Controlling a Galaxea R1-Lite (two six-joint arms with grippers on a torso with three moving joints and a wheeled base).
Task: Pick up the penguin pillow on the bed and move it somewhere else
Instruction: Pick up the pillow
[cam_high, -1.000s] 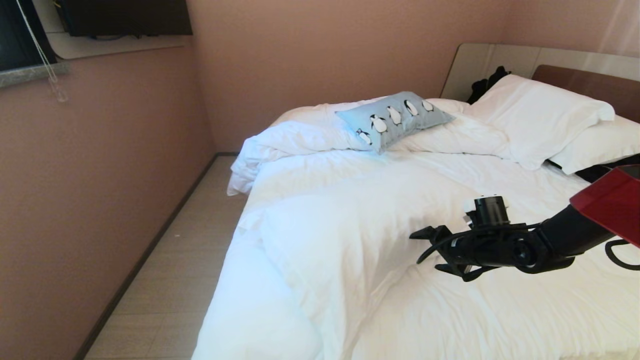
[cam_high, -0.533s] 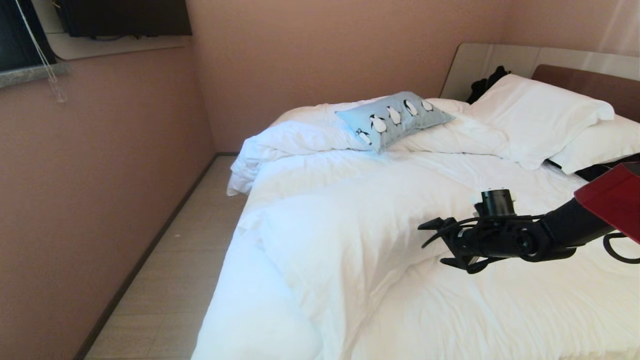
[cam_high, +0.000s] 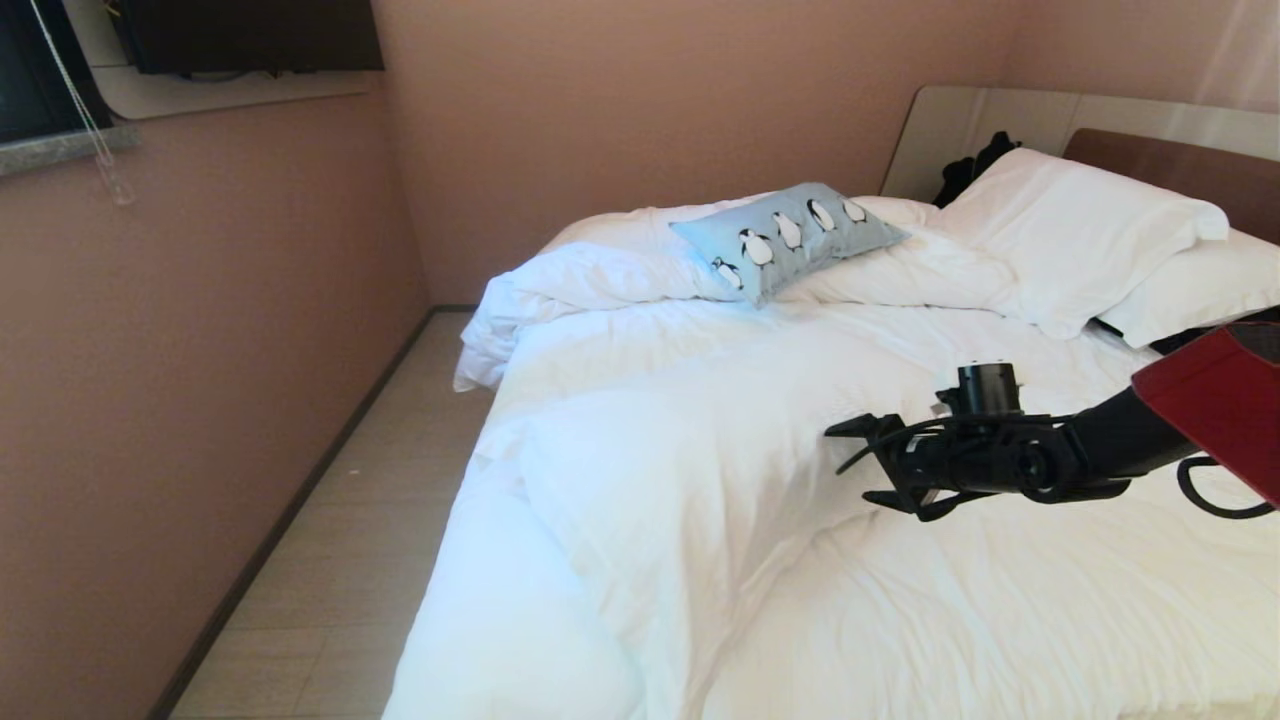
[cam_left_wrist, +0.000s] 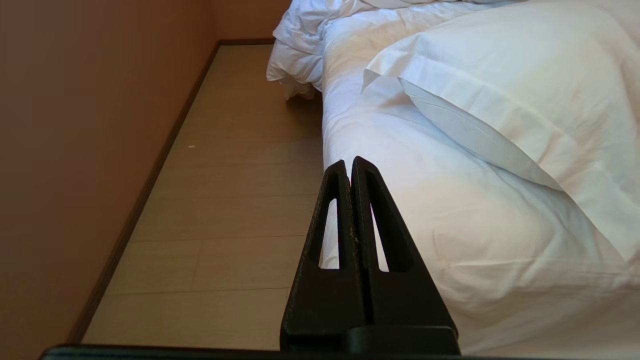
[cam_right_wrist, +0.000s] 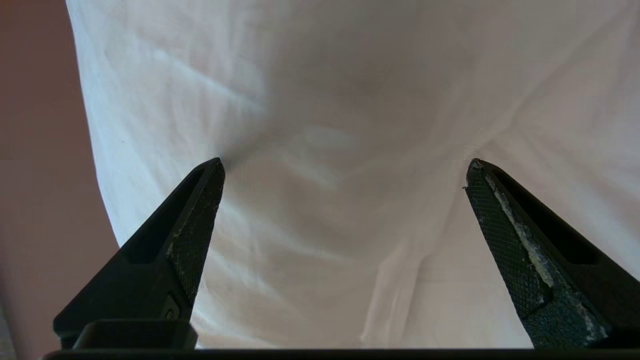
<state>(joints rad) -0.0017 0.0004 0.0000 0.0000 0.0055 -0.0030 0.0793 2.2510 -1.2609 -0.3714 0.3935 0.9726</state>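
The light-blue penguin pillow (cam_high: 788, 237) lies on the rumpled white duvet at the far side of the bed (cam_high: 700, 450), near the back wall. My right gripper (cam_high: 855, 462) hovers over the middle of the bed, well short of the pillow, pointing left with its jaws wide open and nothing between them. In the right wrist view the right gripper (cam_right_wrist: 345, 167) frames only white duvet. My left gripper (cam_left_wrist: 348, 162) is parked low beside the bed's edge, shut and empty. It does not show in the head view.
Two large white pillows (cam_high: 1080, 235) lean against the brown-and-beige headboard (cam_high: 1170, 160) at the far right. A dark garment (cam_high: 975, 165) sits behind them. A strip of wood floor (cam_high: 330, 560) runs between the bed and the pink wall (cam_high: 200, 400) on the left.
My right arm has stretched further out over the bed and risen a little, with its jaws still open. The penguin pillow has not moved.
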